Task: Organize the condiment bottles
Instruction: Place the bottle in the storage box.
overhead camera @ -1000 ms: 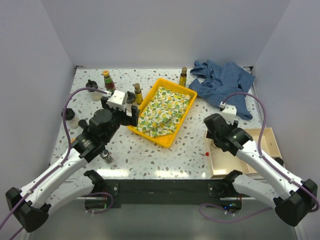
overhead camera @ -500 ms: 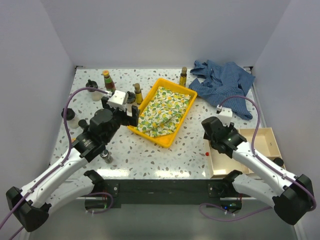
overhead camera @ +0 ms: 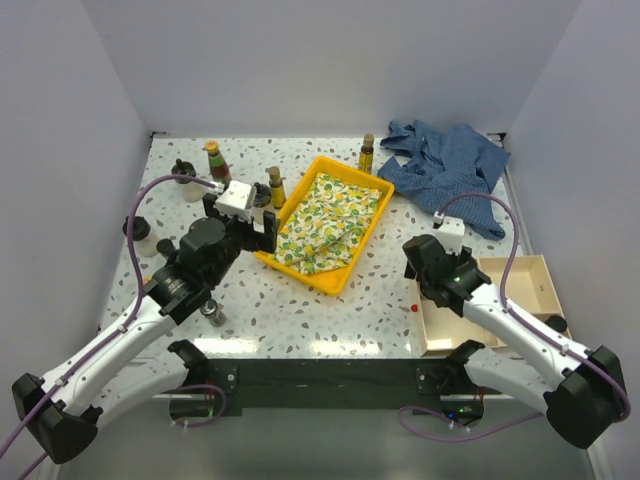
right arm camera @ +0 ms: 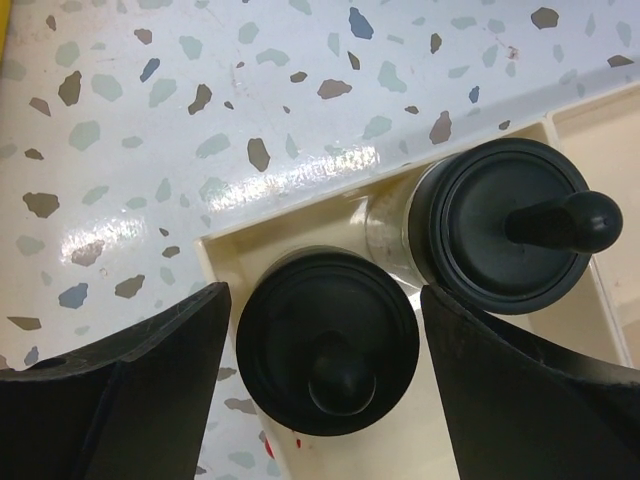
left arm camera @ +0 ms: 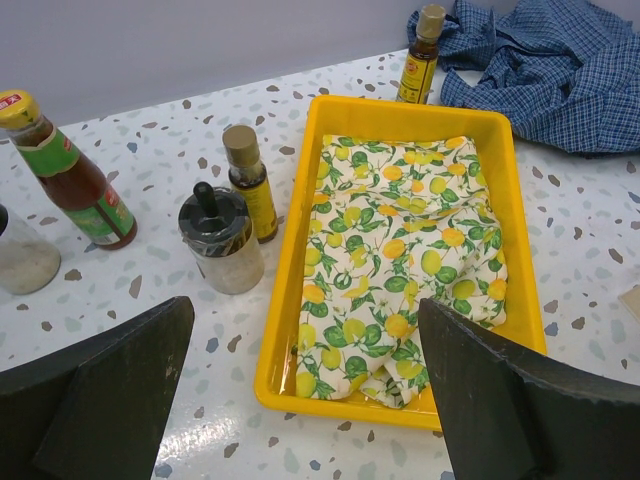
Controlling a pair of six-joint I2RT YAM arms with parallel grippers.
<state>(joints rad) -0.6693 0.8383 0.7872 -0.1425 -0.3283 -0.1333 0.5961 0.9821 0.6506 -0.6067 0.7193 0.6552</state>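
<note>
My right gripper [right arm camera: 325,295] is open and hangs over the far-left corner of a cream tray [right arm camera: 225,250], one finger on each side of a squat jar with a black knobbed lid [right arm camera: 328,340]. A second such jar [right arm camera: 510,225] stands next to it. In the top view this gripper [overhead camera: 428,288] is at the tray's [overhead camera: 525,270] left end. My left gripper [left arm camera: 305,310] is open and empty, above the table at the yellow tray's [left arm camera: 285,300] left rim. Near it stand a squat jar [left arm camera: 220,240], an amber bottle [left arm camera: 250,180] and a red green-labelled bottle [left arm camera: 70,175]. Another amber bottle [left arm camera: 422,55] stands at the back.
The yellow tray [overhead camera: 285,265] holds a lemon-print cloth [overhead camera: 330,220]. A blue checked cloth [overhead camera: 450,165] lies at the back right. More jars [overhead camera: 212,313] stand at the left [overhead camera: 184,180], at the left edge [overhead camera: 140,232] and under my left arm. A small red speck [overhead camera: 413,308] lies beside the cream tray.
My right arm has shifted slightly left and nearer over the cream tray's left end. The left arm has not moved.
</note>
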